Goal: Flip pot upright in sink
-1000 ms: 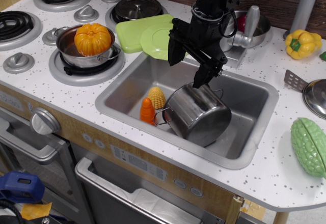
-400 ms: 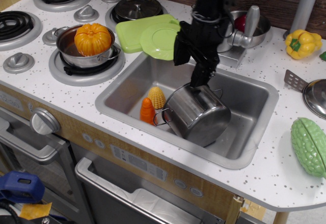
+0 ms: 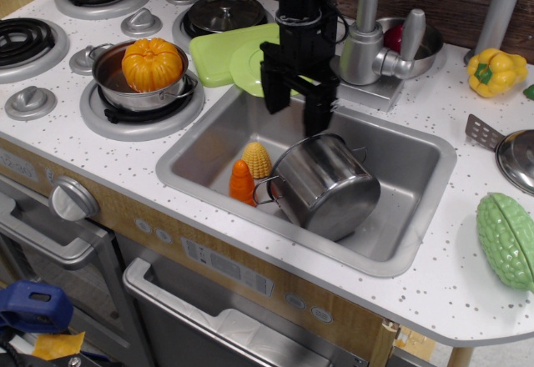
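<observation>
The pot (image 3: 324, 185) lies tipped in the sink (image 3: 409, 167), just below the released claw (image 3: 294, 100).

No legible text, brand, number or sign appears. The oven front panel (image 3: 225, 268) carries faint pale markings, possibly printed controls, too small and blurred to read.

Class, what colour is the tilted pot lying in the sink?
Shiny silver steel pot, seen best in the only view, observation.image.
</observation>
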Controlling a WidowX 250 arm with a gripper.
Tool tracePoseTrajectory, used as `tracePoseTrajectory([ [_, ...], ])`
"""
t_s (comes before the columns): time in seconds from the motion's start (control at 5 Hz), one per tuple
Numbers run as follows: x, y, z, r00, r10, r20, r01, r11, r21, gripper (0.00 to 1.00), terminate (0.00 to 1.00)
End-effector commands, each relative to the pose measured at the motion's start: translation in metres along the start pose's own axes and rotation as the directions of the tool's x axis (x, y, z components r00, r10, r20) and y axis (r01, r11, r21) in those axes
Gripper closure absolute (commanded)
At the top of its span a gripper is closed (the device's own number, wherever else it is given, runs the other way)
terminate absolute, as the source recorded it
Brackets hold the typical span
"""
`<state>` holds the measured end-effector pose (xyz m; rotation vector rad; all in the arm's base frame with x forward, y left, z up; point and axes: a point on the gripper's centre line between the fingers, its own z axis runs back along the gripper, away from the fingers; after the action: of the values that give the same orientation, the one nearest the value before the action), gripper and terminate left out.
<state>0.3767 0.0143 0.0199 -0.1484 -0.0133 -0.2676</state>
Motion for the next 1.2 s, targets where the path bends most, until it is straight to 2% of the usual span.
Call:
tracePoseTrajectory([
  [0.0,0.015,-0.001,0.014,0.987,0.12,0.104,-0.101,0.981,-0.168,0.0,0.0],
  [0.2,0.019,-0.011,0.013,0.974,0.182,0.136,-0.14,0.952,-0.27,0.0,0.0],
  [0.4,0.015,-0.018,0.007,0.954,0.269,0.134,-0.2,0.901,-0.385,0.0,0.0],
  [0.6,0.007,-0.018,0.007,0.952,0.303,0.049,-0.248,0.853,-0.459,0.0,0.0],
  [0.8,0.007,-0.019,0.01,0.961,0.257,-0.101,-0.273,0.83,-0.487,0.0,0.0],
  [1.0,0.0,-0.016,0.012,0.97,0.159,-0.181,-0.234,0.805,-0.546,0.0,0.0],
])
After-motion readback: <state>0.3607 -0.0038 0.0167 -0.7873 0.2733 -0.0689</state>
